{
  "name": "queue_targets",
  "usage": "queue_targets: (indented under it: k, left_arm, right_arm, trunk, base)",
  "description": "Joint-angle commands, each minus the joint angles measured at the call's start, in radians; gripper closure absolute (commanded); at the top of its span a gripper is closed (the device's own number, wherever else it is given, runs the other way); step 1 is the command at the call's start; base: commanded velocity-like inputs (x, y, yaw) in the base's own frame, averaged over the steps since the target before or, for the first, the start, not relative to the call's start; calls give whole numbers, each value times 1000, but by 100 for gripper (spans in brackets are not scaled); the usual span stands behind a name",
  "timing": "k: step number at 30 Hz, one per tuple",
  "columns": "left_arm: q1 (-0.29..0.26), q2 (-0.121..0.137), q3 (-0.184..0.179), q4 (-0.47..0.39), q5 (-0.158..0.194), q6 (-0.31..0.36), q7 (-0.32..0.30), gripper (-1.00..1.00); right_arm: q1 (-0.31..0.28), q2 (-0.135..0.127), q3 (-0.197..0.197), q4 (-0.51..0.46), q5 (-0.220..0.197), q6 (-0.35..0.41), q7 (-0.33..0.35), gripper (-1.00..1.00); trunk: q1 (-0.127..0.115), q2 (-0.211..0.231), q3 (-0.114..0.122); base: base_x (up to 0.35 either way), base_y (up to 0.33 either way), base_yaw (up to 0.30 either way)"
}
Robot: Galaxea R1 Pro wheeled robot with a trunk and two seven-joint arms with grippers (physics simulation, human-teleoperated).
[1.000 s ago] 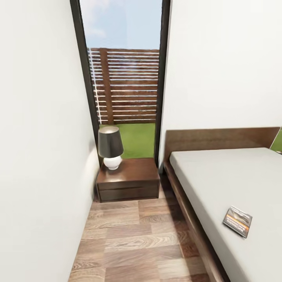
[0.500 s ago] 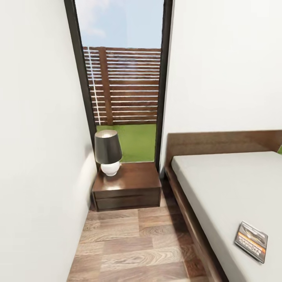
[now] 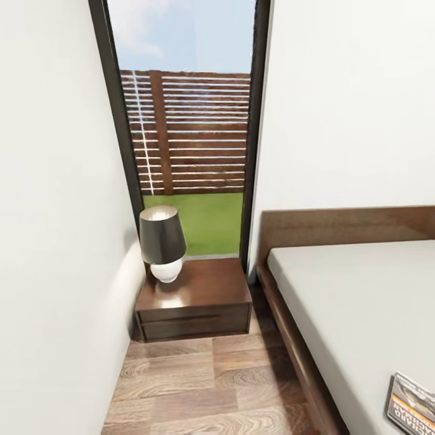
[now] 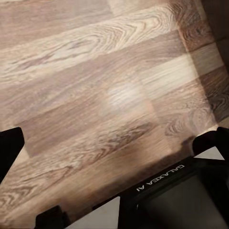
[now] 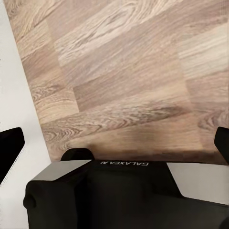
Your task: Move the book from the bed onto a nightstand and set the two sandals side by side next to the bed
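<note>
The book [image 3: 414,405], grey-white with an orange-and-black band, lies on the white mattress of the bed [image 3: 356,302] at the lower right corner of the head view, partly cut off by the picture's edge. The dark reddish-brown nightstand [image 3: 196,296] stands ahead, between the left wall and the bed's headboard [image 3: 344,226]. The sandals are out of view. My left gripper [image 4: 112,143] and my right gripper [image 5: 114,145] both hang open over bare wooden floor, fingers wide apart with nothing between them.
A lamp [image 3: 162,241] with a dark shade and white base takes the nightstand's back left corner. A tall window [image 3: 187,133] rises behind it. A narrow strip of wood floor [image 3: 205,386] runs between the white wall [image 3: 54,241] and the bed frame.
The whole head view has shifted: the camera has come closer to the nightstand, so the book now sits lower and further right in the picture. Nothing in the room has moved.
</note>
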Motion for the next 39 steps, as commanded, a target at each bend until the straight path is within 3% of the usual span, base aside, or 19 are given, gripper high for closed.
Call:
queue_targets:
  k: [1, 21, 39]
  left_arm:
    - [-1, 0, -4, 0, -10, -10, 2, -100]
    - [-1, 0, -4, 0, -10, -10, 2, -100]
    - [-1, 0, -4, 0, -9, -10, 2, -100]
  right_arm:
    - [-1, -1, -9, 2, 10, 1, 2, -100]
    - [-1, -1, -9, 2, 10, 1, 2, -100]
    - [-1, -2, -9, 2, 10, 1, 2, -100]
  trunk:
    - [1, 0, -1]
    - [1, 0, -1]
    - [1, 0, -1]
  base:
    - [332, 0, 0]
    - [332, 3, 0]
    - [328, 130, 0]
